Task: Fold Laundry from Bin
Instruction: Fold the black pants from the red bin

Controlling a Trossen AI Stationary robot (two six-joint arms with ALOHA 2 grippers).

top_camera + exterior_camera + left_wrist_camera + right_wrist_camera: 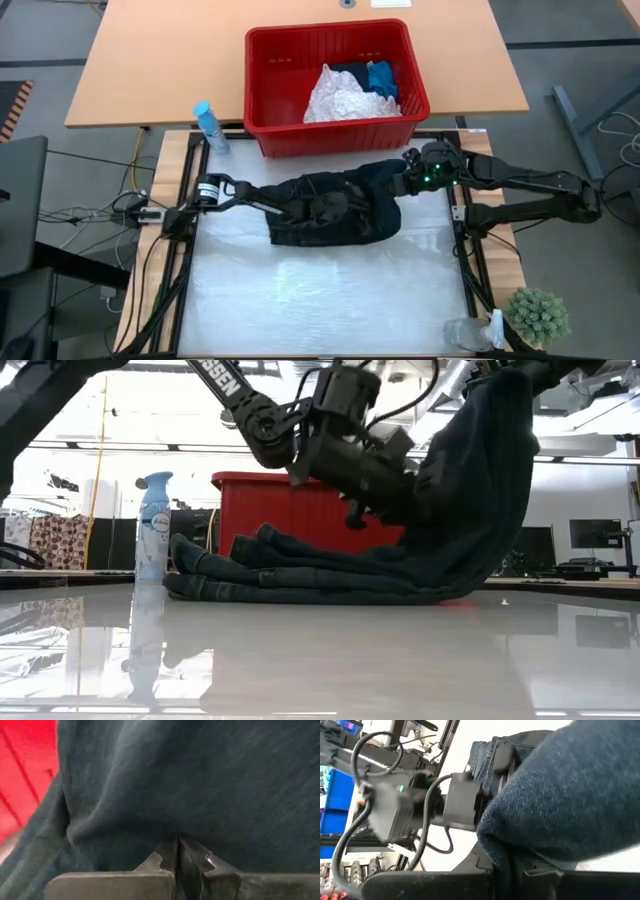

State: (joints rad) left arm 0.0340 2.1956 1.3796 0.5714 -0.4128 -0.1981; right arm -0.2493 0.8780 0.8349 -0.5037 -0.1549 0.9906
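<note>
The dark garment (335, 208) lies on the table just in front of the red bin (262, 92), its long axis running side to side, parallel to the bin's front wall. The right gripper (412, 180), closed on the garment's end below the bin's right front corner, holds that end lifted so the cloth hangs down to the folded layers. The left gripper (297, 208), jaws pressed shut, sits at the cloth nearer the bin's right side, pressing against it with nothing in its fingers. The left gripper likely travels leftward along that axis, so the left arm leads
</note>
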